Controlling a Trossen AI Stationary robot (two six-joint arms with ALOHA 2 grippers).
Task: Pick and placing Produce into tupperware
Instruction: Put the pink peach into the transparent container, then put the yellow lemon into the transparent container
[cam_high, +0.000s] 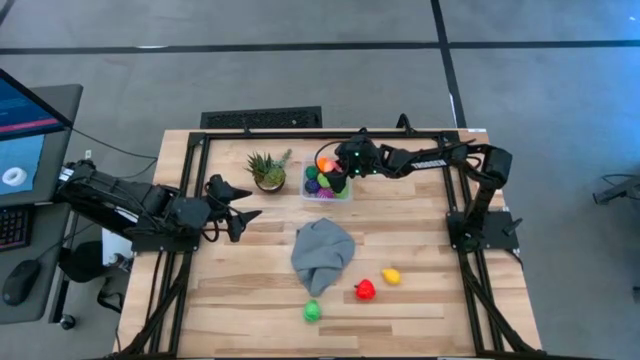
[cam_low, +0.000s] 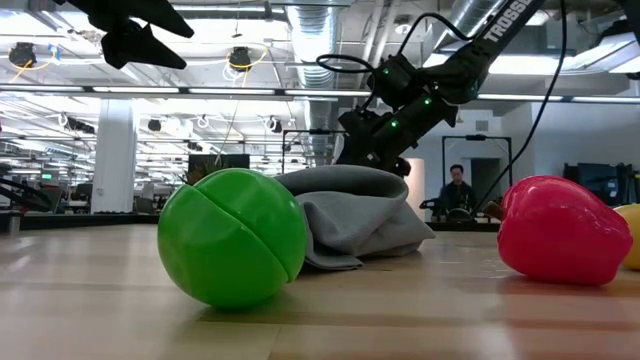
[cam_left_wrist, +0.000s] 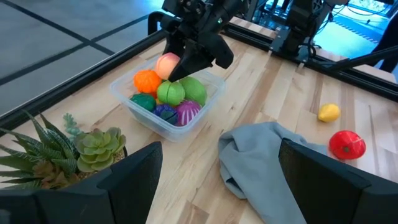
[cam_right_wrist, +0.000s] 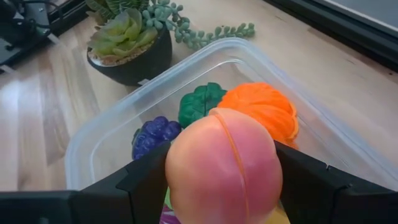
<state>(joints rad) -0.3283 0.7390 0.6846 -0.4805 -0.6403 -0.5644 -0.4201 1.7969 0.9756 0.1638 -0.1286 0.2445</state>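
Note:
The clear square tupperware (cam_high: 327, 184) sits at the table's far middle, next to a potted plant. It holds several toy pieces: orange (cam_right_wrist: 264, 109), dark green (cam_right_wrist: 199, 102), purple grapes (cam_right_wrist: 152, 134), light green (cam_left_wrist: 180, 92). My right gripper (cam_right_wrist: 227, 180) hangs over it, shut on a peach-coloured toy fruit (cam_right_wrist: 224, 165). A green ball (cam_high: 312, 311), a red piece (cam_high: 365, 290) and a yellow piece (cam_high: 391, 276) lie on the table's near part. My left gripper (cam_high: 245, 205) waits open above the table's left side. My right gripper pinches the peach-coloured fruit between its two fingers, one finger (cam_right_wrist: 146, 180) on each of its opposite sides (cam_right_wrist: 177, 168). The fingers come from above, pointing down into the tupperware (cam_left_wrist: 155, 121). The fruit (cam_left_wrist: 168, 64) is held clear above the pieces inside.
A crumpled grey cloth (cam_high: 322, 255) lies mid-table between the tupperware and the loose pieces. A succulent in a dark pot (cam_high: 268, 170) stands just left of the container. Black frame rails run along the table's left, right and far edges. Bare wood shows at the near left.

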